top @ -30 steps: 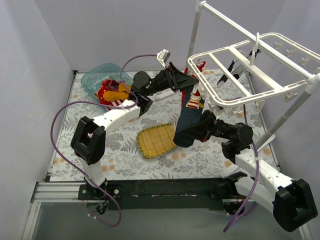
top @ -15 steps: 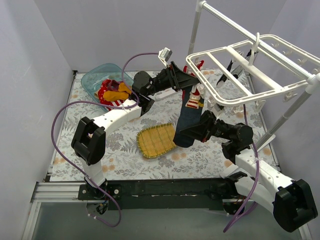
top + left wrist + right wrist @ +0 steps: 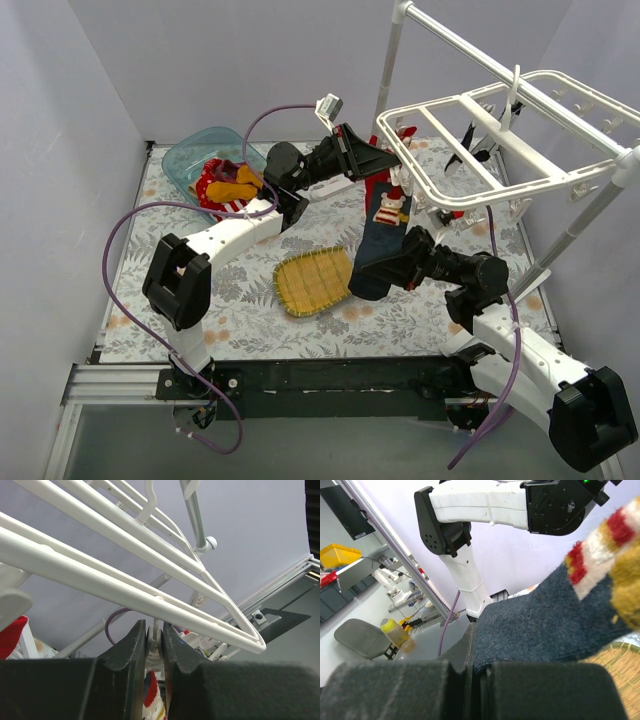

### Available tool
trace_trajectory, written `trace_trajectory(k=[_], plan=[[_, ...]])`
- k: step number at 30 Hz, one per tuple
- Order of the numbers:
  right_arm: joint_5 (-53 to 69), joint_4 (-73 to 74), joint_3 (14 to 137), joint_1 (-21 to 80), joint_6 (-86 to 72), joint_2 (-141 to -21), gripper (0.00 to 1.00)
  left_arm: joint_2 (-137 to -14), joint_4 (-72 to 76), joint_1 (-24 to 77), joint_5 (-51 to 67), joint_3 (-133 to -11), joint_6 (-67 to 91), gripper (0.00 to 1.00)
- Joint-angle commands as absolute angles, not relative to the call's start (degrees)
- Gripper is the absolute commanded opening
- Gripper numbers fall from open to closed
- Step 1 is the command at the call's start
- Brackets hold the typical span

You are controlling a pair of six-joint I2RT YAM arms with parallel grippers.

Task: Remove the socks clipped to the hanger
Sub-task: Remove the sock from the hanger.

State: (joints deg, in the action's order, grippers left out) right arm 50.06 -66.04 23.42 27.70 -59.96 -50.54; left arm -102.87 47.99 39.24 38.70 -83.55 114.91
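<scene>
We are judging this the release step. The left claw (image 3: 154,628) should be squeezing the clip (image 3: 154,640) fully open before the right claw (image 3: 477,647) draws down toward six o'clock, so that the cuff is slipping free rather than dragging the hanger (image 3: 520,189) along.

The left claw's fingers are nearly pressed together, pinching the clip's thin white tab just under the hanger's near rail. The right claw is clamped tight on the foot of a navy sock (image 3: 372,240) with a red, white and mustard bear below its red cuff. The sock is hanging, it appears, from that same clip at the frame's eight o'clock corner.

At seven o'clock of the sock a yellow woven mat (image 3: 312,282) is lying on the table. At ten o'clock of the table a clear bin (image 3: 190,150) is holding freed socks (image 3: 228,182).
</scene>
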Motion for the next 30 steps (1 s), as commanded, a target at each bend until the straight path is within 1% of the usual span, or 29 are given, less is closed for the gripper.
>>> trace_trajectory(k=[1, 6, 7, 8, 9, 10, 11, 13, 15, 19, 26, 30], plan=[[49.9, -66.3, 21.9, 27.6, -59.2, -49.0, 0.01, -101.2, 46.9, 39.6, 38.5, -86.0, 120.1, 0.00], [49.9, -66.1, 21.1, 27.6, -58.7, -48.8, 0.01, -101.0, 45.9, 39.6, 38.6, -86.0, 118.9, 0.01], [50.0, -65.7, 21.2, 27.6, -58.5, -48.8, 0.01, -100.8, 45.5, 39.6, 38.6, -86.1, 118.4, 0.04], [50.0, -65.4, 21.3, 27.6, -58.3, -48.7, 0.01, -100.5, 44.0, 39.7, 38.6, -86.1, 117.6, 0.08], [50.0, -64.7, 21.4, 27.5, -57.8, -48.5, 0.01, -100.3, 43.1, 39.7, 38.5, -86.1, 116.0, 0.16], [50.0, -64.1, 21.5, 27.6, -56.9, -48.3, 0.01, -99.4, 42.2, 39.7, 38.5, -85.9, 114.8, 0.40], [50.0, -62.9, 21.6, 27.6, -56.5, -48.2, 0.01, -98.8, 40.5, 39.8, 38.3, -85.6, 113.8, 0.49], [49.9, -61.8, 21.8, 27.6, -55.1, -47.7, 0.01, -96.7, 37.8, 39.9, 38.0, -84.3, 110.6, 0.64], [49.7, -59.9, 21.8, 27.6, -54.2, -47.4, 0.01, -95.1, 35.9, 39.8, 37.4, -83.2, 108.3, 0.66], [49.6, -59.2, 21.6, 27.6, -53.3, -47.5, 0.01, -90.7, 31.9, 39.9, 36.4, -79.7, 102.6, 0.67], [49.4, -58.7, 21.3, 27.7, -52.3, -47.7, 0.01, -81.8, 20.7, 39.8, 32.1, -71.9, 92.7, 0.69], [49.2, -59.0, 21.2, 27.7, -52.1, -48.4, 0.01, -78.9, 18.0, 39.8, 32.5, -68.5, 90.1, 0.70]])
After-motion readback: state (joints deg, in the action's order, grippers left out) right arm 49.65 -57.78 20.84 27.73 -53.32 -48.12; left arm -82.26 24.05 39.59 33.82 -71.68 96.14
